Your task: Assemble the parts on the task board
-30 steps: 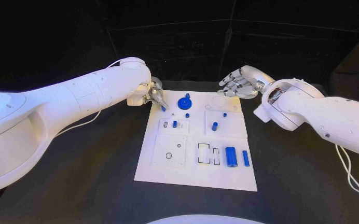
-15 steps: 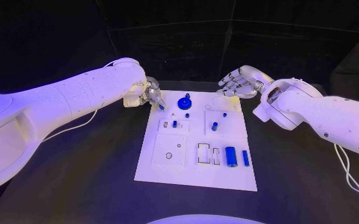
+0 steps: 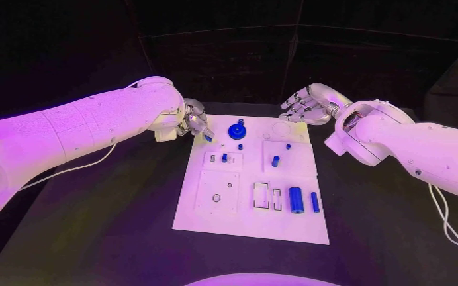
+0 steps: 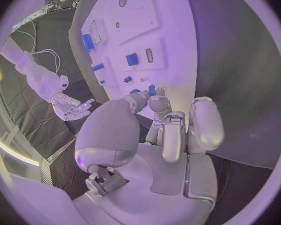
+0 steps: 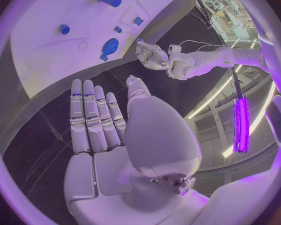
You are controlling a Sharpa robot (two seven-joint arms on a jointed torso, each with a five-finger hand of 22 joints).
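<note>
Black table (image 3: 105, 220), dark backdrop behind; white task board (image 3: 250, 223) lying flat in the middle of it, long side running away from the robot.

Left hand (image 3: 194, 121) at the board's far left corner, fingers (image 4: 158, 105) drawn together at the tips over a small blue part (image 3: 207, 138) by that corner. Seen from the left wrist, blue showing right at the fingertips, apparently pinched, though hard to make out for sure.

Right hand (image 3: 306, 106) off the board's far right corner, near it but not touching. Fingers (image 5: 93, 116) straight and side by side, thumb set apart, nothing held.

Round blue knob (image 3: 237, 130) standing near the far edge of the board, just beside the left hand's fingertips. Small blue peg (image 3: 239, 146) just nearside of it. Another small blue piece (image 3: 224, 157) in the raised oblong block toward the left edge. Short blue pin (image 3: 274, 161) standing in the right-hand block, a tinier blue dot (image 3: 287, 146) beyond it.

Thick blue cylinder (image 3: 296, 199) lying near the right edge toward the near end, thin blue bar (image 3: 314, 201) alongside it, closer to the edge, the two apart. Two outlined rectangular slots (image 3: 261, 194) just left of the cylinder. Square plate (image 3: 216, 192) with small holes by the left edge.
</note>
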